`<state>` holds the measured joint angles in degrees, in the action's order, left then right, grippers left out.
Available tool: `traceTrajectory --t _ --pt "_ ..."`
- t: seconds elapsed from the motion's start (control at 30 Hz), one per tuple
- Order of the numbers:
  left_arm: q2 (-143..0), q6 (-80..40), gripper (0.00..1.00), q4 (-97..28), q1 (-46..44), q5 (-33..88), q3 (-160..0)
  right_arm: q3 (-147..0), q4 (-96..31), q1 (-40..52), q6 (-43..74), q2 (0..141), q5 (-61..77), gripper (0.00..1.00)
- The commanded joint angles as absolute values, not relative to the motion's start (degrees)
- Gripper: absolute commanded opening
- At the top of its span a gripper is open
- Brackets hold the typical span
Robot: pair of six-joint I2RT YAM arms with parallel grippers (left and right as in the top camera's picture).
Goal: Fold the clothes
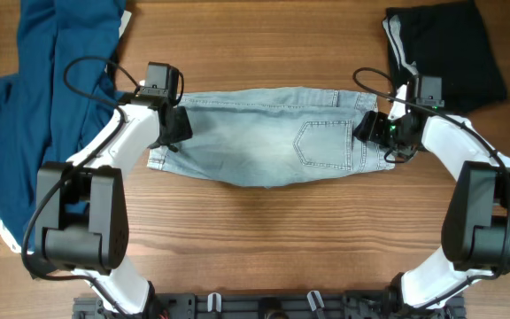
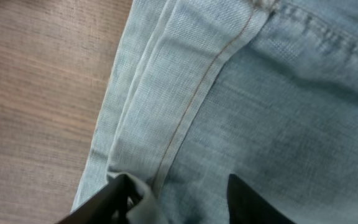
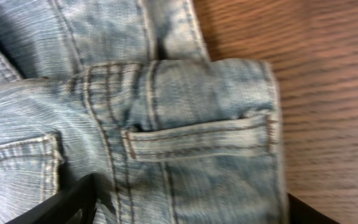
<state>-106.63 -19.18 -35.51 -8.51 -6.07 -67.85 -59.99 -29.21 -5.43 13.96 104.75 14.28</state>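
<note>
The pale-blue denim shorts (image 1: 255, 146) lie folded lengthwise across the middle of the wooden table, back pocket up, waistband to the right. My left gripper (image 1: 173, 128) is open at the shorts' left end. In the left wrist view its fingers (image 2: 179, 202) straddle the hem layers (image 2: 185, 93), with a bump of cloth against the left finger. My right gripper (image 1: 374, 133) is open at the waistband end. In the right wrist view its fingers (image 3: 188, 208) spread wide over the waistband and belt loop (image 3: 191, 140).
The dark-blue shirt (image 1: 42, 80) lies crumpled at the far left, partly under my left arm. The black shorts (image 1: 450, 53) with a white trim sit folded at the back right, close behind my right arm. Bare wood (image 1: 264, 248) lies in front of the denim.
</note>
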Motion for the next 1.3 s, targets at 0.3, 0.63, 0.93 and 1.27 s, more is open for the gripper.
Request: traceTrajectory --t 0.3,0.63,0.93,1.27 --pt "-108.20 -19.90 0.39 -45.80 -6.20 -9.52 -74.28 -59.22 -25.91 -2.39 13.74 110.04 17.89 0.75" --pt "-110.08 -19.97 0.38 -46.92 -5.45 -11.62 -77.56 -59.24 -21.19 1.08 12.12 111.24 13.26 0.51" --pt "-119.17 -21.65 0.20 -45.65 -3.68 -11.60 -74.26 -59.24 -21.89 3.38 12.21 111.24 5.69 0.05" --pt "-122.04 -24.49 0.04 -45.52 -3.18 -9.34 -73.71 -68.88 -32.80 -0.03 14.87 111.11 10.28 0.04"
